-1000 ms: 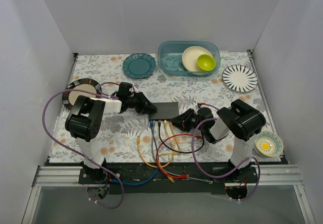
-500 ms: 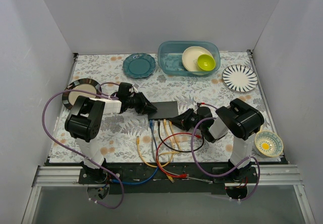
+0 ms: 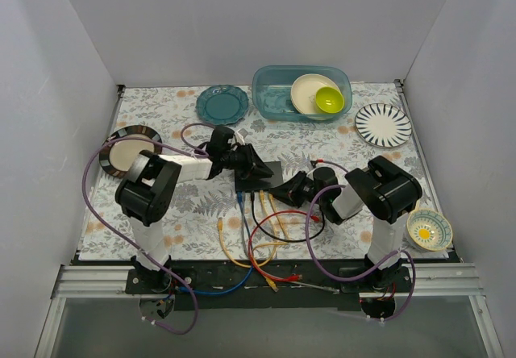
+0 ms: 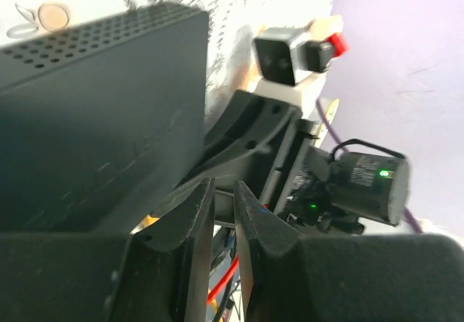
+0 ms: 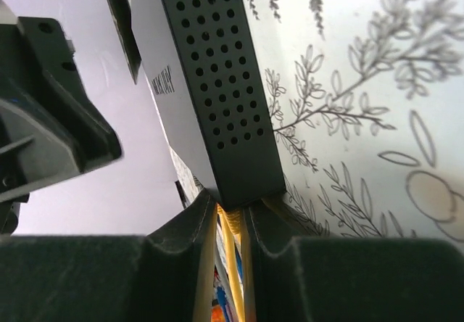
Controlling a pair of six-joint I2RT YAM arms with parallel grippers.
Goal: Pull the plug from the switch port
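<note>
The black switch point(image 3: 274, 174) lies flat mid-table, with yellow, blue, black and grey cables point(image 3: 270, 217) running from its near edge. My left gripper's tips are over the switch's right part. In the left wrist view its jaws point(image 4: 225, 191) stand almost together with nothing between them, beside the box point(image 4: 101, 119). My right gripper point(image 3: 285, 192) is at the switch's near right corner. In the right wrist view it point(image 5: 230, 206) is closed round a yellow plug and its cable point(image 5: 232, 264), just below the box's corner point(image 5: 217, 104). Which port holds that plug is hidden.
A teal plate point(image 3: 222, 104), a blue tub point(image 3: 274, 92) holding a cream bowl and a green bowl, and a striped plate point(image 3: 383, 124) stand at the back. A dark-rimmed plate point(image 3: 125, 144) is at left, a small flowered dish point(image 3: 429, 231) at right. Loose cables loop toward the front edge.
My left arm has swung right, from the switch's left end to over its top. My right gripper has stayed at the switch's corner.
</note>
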